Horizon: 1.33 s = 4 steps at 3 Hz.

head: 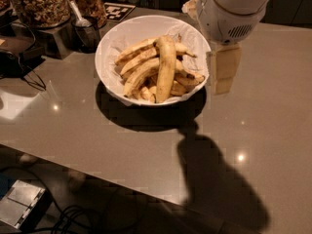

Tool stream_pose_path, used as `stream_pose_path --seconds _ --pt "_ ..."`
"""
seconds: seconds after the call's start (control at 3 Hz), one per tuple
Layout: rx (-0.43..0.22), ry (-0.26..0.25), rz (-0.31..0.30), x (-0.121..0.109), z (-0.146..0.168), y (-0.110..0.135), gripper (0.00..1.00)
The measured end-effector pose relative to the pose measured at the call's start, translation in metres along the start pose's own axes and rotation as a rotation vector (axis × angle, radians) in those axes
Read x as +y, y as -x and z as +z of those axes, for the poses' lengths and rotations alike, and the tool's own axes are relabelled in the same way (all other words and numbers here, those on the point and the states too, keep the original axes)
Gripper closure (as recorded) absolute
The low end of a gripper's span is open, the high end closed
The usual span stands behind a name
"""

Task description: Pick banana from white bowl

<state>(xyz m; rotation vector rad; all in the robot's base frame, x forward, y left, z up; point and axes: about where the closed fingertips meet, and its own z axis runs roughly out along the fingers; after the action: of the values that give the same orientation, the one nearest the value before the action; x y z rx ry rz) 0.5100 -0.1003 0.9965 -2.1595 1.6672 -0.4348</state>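
Approach step: the pale tan gripper [223,71], fully open, hangs with the wide white bowl [112,43] just left, and must next reach the plump blemished yellow banana [165,67].

Kitchen counter [87,135], nut jars [39,6], jaws beside white bowl [111,52]

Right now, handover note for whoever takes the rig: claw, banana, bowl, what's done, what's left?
Claw: hangs above the counter, just outside the right rim of the white bowl, not touching the banana.
Banana: in the bowl, lying on top of the slimmer bananas, untouched.
Done: arm brought beside the bowl.
Left: bring the claw over the banana, grasp it, lift it out.
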Motion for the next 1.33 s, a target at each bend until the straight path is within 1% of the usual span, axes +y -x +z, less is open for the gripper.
stream_pose_path --seconds 0.33,0.67,1.0,1.33 --pt "0.063 -0.022 -0.081 -0.009 0.011 0.009 0.00" --pt "0.105 -0.035 -0.132 -0.015 0.017 0.014 0.00" --pt "0.102 -0.033 -0.139 -0.015 0.017 0.015 0.00" --pt "0.064 0.007 -0.205 -0.025 0.026 0.024 0.00"
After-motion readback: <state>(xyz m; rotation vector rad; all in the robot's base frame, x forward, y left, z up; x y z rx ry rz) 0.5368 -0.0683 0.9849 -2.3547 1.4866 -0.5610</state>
